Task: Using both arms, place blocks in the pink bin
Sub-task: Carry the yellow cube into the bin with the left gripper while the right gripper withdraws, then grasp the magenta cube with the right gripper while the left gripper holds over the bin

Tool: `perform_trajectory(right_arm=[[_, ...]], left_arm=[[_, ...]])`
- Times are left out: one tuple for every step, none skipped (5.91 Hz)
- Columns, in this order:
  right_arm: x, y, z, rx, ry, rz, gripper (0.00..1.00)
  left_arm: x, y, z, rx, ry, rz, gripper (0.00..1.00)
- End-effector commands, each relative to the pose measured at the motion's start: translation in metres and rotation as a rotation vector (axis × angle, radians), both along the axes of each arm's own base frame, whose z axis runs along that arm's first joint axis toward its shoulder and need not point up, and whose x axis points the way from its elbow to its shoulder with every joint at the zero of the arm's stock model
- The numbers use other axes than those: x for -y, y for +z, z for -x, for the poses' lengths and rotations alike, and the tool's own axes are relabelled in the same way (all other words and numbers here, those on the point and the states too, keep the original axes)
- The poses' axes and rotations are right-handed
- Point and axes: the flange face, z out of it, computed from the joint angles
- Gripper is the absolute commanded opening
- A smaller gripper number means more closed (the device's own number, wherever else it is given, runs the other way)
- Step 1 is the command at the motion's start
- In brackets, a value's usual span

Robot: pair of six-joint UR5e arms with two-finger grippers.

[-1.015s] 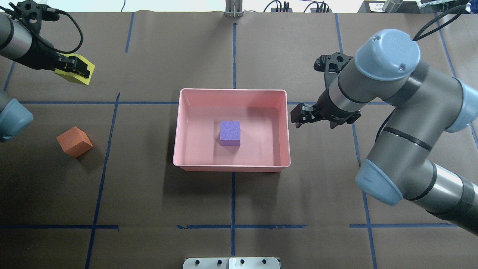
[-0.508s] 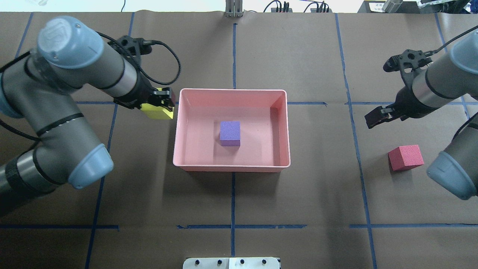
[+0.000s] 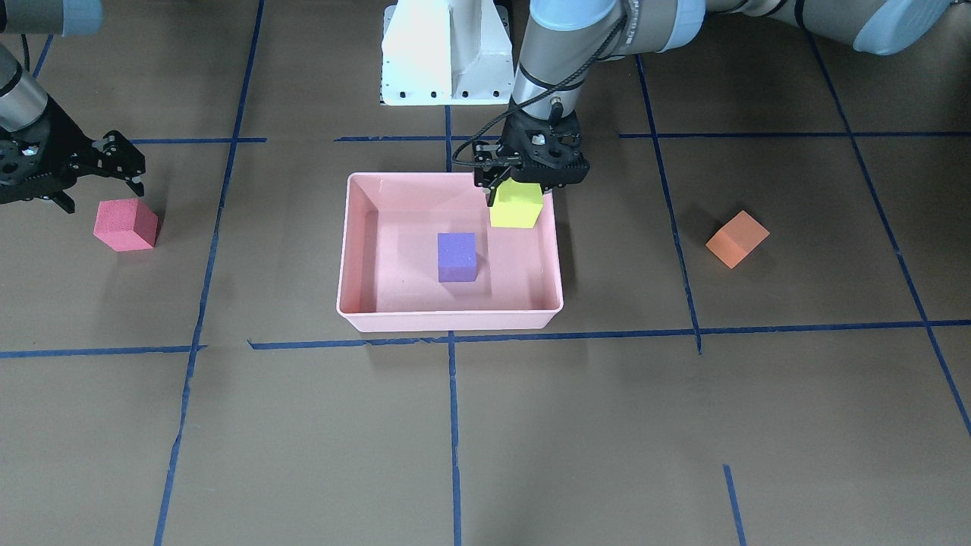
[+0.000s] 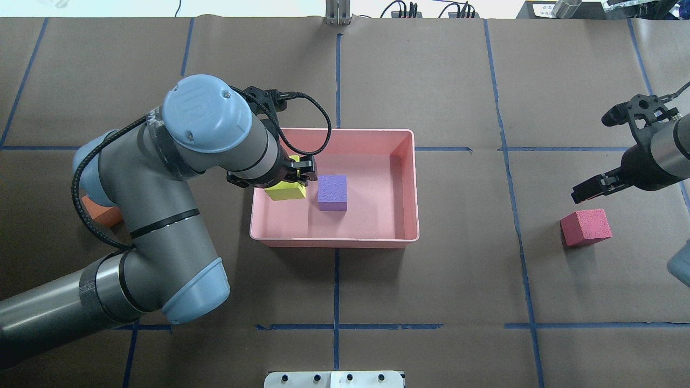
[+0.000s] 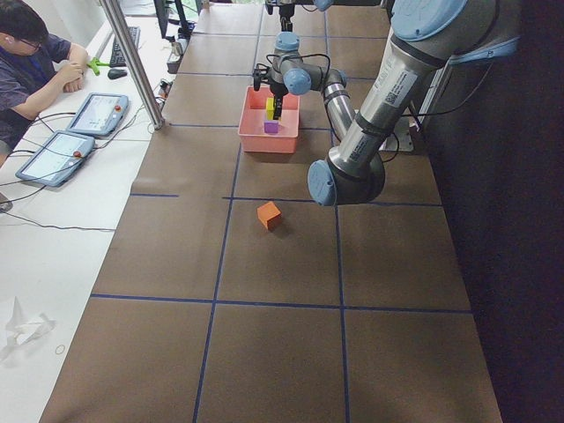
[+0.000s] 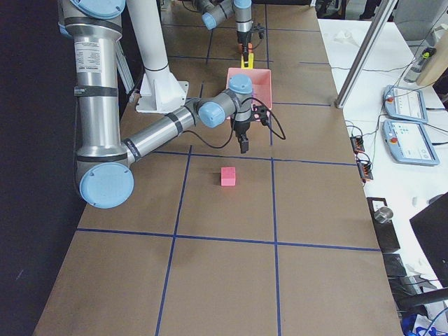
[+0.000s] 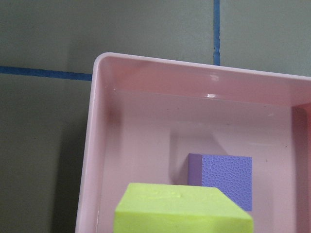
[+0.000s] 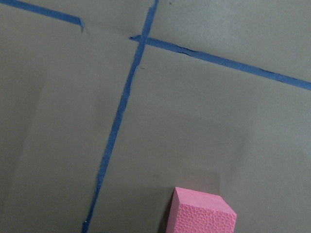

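My left gripper [image 4: 295, 178] is opening and releasing the yellow-green block [image 4: 285, 192] over the left part of the pink bin [image 4: 334, 242], above the floor. The purple block [image 4: 332, 192] lies on the bin floor right beside it. The front view shows the same gripper [image 3: 522, 182], yellow-green block [image 3: 516, 205], purple block [image 3: 457, 256] and bin [image 3: 447, 322]. The red block [image 4: 586, 227] lies on the table at the right. My right gripper [image 4: 585, 191] hovers just beyond it, open and empty. The orange block [image 3: 736, 239] lies at the left, partly hidden behind my left arm in the overhead view.
The table is brown paper with blue tape lines. The white pedestal [image 3: 446, 53] stands at the robot's edge. An operator [image 5: 31, 62] sits with tablets on a white side table beyond the far edge. The left wrist view shows the bin's corner [image 7: 97, 97]; the right wrist view shows the red block [image 8: 201, 216].
My left arm carried the yellow-green block from the far left corner to over the bin's left part. My right arm drew away from the bin to the right, uncovering the red block.
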Motion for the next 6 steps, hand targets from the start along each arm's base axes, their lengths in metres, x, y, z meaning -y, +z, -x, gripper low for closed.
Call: perform_trajectory(right_arm=[[-0.009, 0.023, -0.006, 0.010, 0.085, 0.072, 1.00], [-0.008, 0.033, -0.005, 0.015, 0.092, 0.070, 1.00], [-0.006, 0.043, 0.003, 0.016, 0.112, 0.075, 1.00], [-0.007, 0.060, 0.016, 0.018, 0.112, 0.075, 1.00], [-0.010, 0.074, 0.028, 0.004, 0.092, 0.080, 1.00], [-0.013, 0.080, 0.033, -0.006, 0.077, 0.086, 1.00]], left_arm=[[-0.010, -0.002, -0.010, 0.010, -0.011, -0.020, 1.00], [-0.011, -0.003, -0.009, 0.006, -0.011, -0.022, 1.00], [-0.011, -0.003, -0.008, 0.005, -0.012, -0.024, 1.00], [-0.012, -0.003, -0.009, 0.005, -0.011, -0.024, 1.00], [-0.012, -0.002, -0.009, 0.007, -0.011, -0.023, 1.00], [-0.012, -0.001, -0.009, 0.008, -0.011, -0.022, 1.00]])
